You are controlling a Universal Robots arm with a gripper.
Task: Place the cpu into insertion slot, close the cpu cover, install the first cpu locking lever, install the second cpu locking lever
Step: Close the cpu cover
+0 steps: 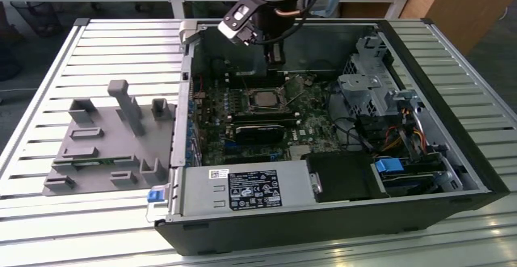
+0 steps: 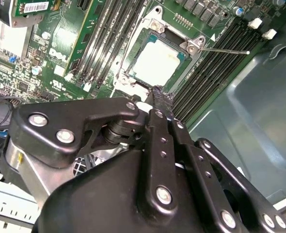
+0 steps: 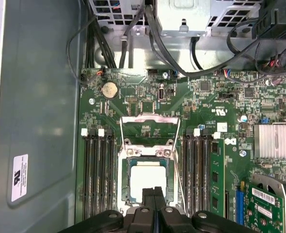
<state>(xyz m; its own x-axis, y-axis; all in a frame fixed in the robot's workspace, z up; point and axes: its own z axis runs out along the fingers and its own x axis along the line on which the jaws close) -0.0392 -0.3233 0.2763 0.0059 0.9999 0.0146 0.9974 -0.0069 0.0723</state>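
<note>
The cpu (image 3: 146,180) lies flat in the insertion slot (image 3: 125,180), its pale face up; it also shows as the cpu (image 2: 155,60) and the cpu (image 1: 263,99). The cpu cover (image 3: 148,118), a thin metal frame, stands swung open on the far side of the socket. A thin locking lever (image 2: 225,50) sticks out sideways from one socket corner, and another wire lever (image 3: 178,165) runs along the socket's edge. My gripper (image 3: 154,195) hangs just above the socket's near edge, fingers pressed together and holding nothing. The gripper (image 2: 159,93) appears over the socket rim, and the gripper (image 1: 276,67) behind it.
The green motherboard (image 1: 311,106) lies inside an open computer case (image 1: 452,158) on a slatted table. Black memory slots (image 3: 97,174) flank the socket. A grey power supply box (image 1: 246,188), a drive cage (image 1: 367,91) and cables (image 1: 404,137) crowd the case. A grey fixture (image 1: 105,140) sits outside.
</note>
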